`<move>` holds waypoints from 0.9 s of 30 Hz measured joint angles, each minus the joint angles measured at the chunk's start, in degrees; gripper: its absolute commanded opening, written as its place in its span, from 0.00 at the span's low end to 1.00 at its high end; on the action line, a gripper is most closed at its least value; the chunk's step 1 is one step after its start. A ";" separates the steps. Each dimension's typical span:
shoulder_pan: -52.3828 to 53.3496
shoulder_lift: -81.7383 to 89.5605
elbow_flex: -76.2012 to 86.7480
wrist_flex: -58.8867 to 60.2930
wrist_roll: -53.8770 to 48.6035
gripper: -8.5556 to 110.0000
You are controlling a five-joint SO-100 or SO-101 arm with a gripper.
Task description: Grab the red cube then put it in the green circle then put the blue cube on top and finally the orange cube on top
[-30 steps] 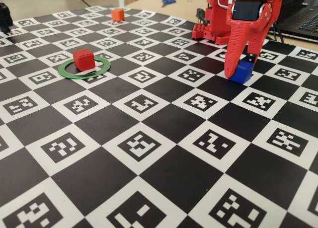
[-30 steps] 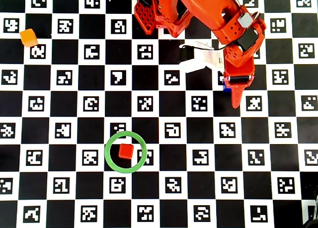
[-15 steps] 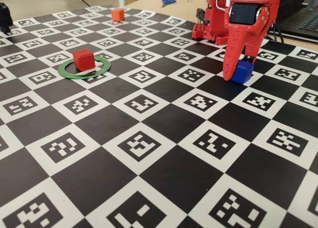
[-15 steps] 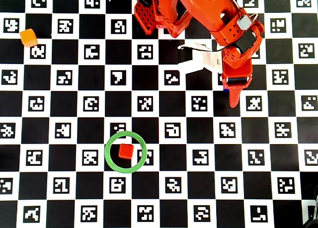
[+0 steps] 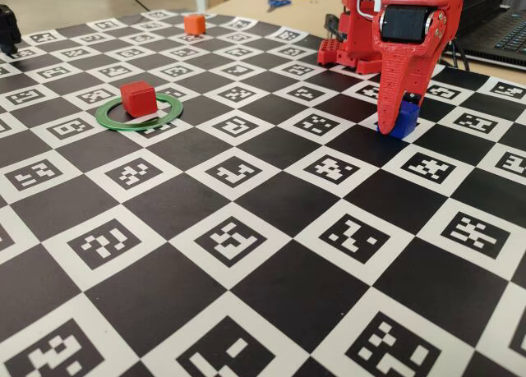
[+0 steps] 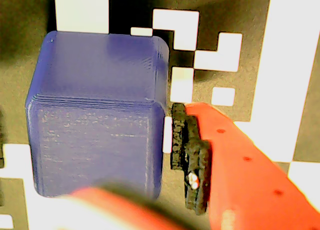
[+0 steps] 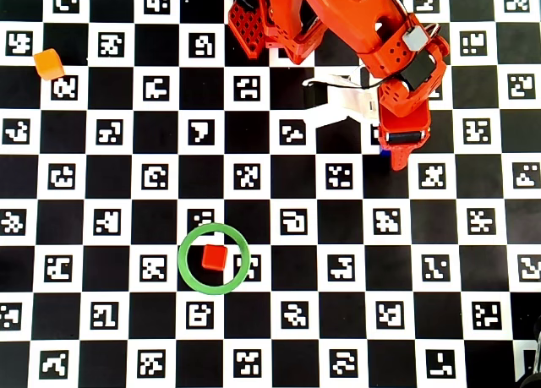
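**Gripper now down around the blue cube, grasp not closed**

Since a second ago the gripper (image 5: 393, 124) has swung more upright and dropped over the blue cube (image 5: 403, 119); in the overhead view its tip has pulled back toward the arm base, and the cube hasn't shifted. The red cube (image 7: 213, 257) sits unmoved inside the green circle (image 7: 185, 274), so step one looks done. The orange cube (image 7: 49, 63) is still near the board's far left corner in that view.

Wrist view: the padded finger (image 6: 192, 157) stands just beside the blue cube's (image 6: 97, 117) side face with a thin gap. Other finger is a blur at the bottom edge. So jaws are apart, straddling, not clamped.

To do this well, I'd say:
- Close squarely on opposite flat faces, not the rounded edges, or it'll twist out.
- Seat low enough to grip mid-height.
- Lift straight before swinging toward the ring.
- Come down centred over the red cube; an off-centre drop could knock it out.
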 measured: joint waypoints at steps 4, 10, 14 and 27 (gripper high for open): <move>1.05 0.00 0.00 0.00 0.26 0.19; 1.76 0.00 0.00 -0.70 0.70 0.14; 1.76 0.00 0.00 -0.70 0.35 0.13; 6.94 0.88 -8.96 12.13 -3.87 0.12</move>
